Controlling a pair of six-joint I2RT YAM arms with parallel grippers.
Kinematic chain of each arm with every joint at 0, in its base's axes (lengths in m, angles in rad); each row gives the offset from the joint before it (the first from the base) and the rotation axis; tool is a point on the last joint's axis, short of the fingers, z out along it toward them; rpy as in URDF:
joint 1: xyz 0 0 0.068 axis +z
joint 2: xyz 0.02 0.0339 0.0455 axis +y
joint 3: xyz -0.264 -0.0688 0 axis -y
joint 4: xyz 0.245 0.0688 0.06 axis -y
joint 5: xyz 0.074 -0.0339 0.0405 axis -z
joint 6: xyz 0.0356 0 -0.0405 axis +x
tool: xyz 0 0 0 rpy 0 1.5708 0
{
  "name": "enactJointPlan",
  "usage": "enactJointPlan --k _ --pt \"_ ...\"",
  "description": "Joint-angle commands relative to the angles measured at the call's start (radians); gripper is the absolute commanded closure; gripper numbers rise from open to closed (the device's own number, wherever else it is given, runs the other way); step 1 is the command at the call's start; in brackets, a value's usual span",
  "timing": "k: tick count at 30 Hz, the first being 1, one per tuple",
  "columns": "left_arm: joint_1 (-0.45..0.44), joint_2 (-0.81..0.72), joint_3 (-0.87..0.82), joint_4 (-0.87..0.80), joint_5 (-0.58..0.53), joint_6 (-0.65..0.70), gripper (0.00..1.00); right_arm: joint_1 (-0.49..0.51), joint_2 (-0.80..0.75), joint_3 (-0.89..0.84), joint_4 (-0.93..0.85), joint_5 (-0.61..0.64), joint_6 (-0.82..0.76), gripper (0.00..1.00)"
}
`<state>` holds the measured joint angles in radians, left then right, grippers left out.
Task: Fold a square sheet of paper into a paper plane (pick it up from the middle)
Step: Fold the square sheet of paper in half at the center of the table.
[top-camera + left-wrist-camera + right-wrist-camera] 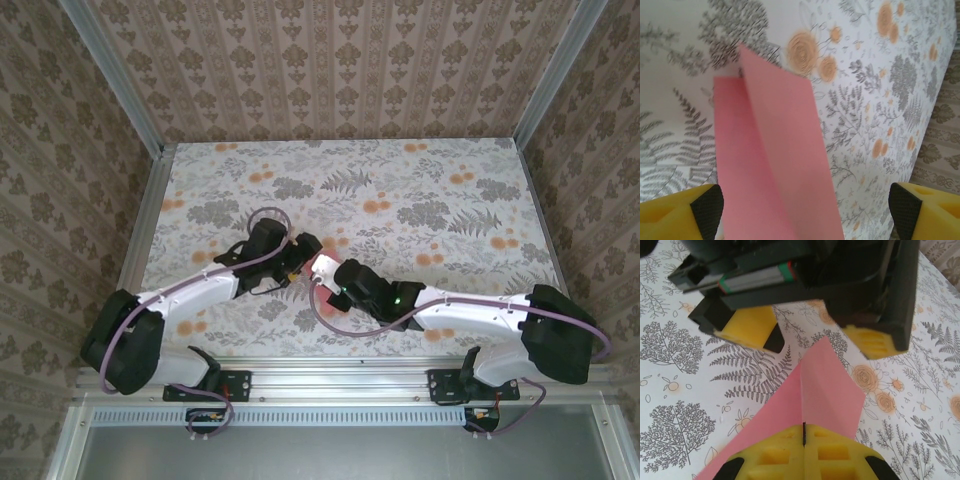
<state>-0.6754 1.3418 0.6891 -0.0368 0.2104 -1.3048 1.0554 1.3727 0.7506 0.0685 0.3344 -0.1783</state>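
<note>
Presently the salmon-pink paper sheet (826, 385) is found at the centre of the top view, folded along a crease and carried between the two wrists above the floral tablecloth (420, 190); whether its far corner touches the cloth cannot be told. The right gripper (804, 434) is seen at the bottom of its own wrist view, fully closed, with the sheet's near edge pinched on the crease line. The left gripper (806, 205) is spread wide, with nothing held; its yellow fingers (707, 202) are seen in the lower corners of the left wrist view, and the pink strip runs up between them. The sheet is therefore judged to be carried by a single pinch. The thin paper could sag or spring open, so that the crease is lost. If the left jaws are closed off the crease line, a skewed fold could be pressed in, and the plane's symmetry spoiled. If the arms are drawn apart once both grips are made, the sheet could be torn or pulled free. The wrists are close together, so contact between them is also a risk.
</note>
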Motion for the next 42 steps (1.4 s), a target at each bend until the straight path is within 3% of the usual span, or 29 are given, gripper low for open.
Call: enactJointPlan --k 1,5,12,19,24,38,42 --pt "-0.015 -0.043 -0.029 -0.014 -0.056 -0.101 0.11 0.012 0.01 -0.025 0.048 0.035 0.027 1.0" --pt "-0.021 -0.055 -0.052 -0.014 -0.074 -0.146 0.15 0.017 0.01 -0.054 0.092 0.036 0.037 1.0" --pt "-0.029 0.015 -0.048 0.086 -0.041 -0.16 0.41 0.02 0.04 -0.074 0.126 0.025 0.035 1.0" --pt "-0.038 0.075 -0.029 0.129 -0.018 -0.171 0.46 0.02 0.05 -0.089 0.141 0.014 0.031 0.99" --pt "-0.038 0.082 -0.04 0.146 -0.027 -0.19 0.56 0.02 0.045 -0.101 0.149 0.007 0.032 0.99" --pt "-0.054 0.147 -0.021 0.188 0.0 -0.211 0.66 0.02 0.027 -0.124 0.16 0.004 0.028 0.98" --pt "-0.054 0.14 -0.019 0.162 -0.019 -0.201 0.78 0.02 0.025 -0.126 0.143 0.011 0.025 0.96"
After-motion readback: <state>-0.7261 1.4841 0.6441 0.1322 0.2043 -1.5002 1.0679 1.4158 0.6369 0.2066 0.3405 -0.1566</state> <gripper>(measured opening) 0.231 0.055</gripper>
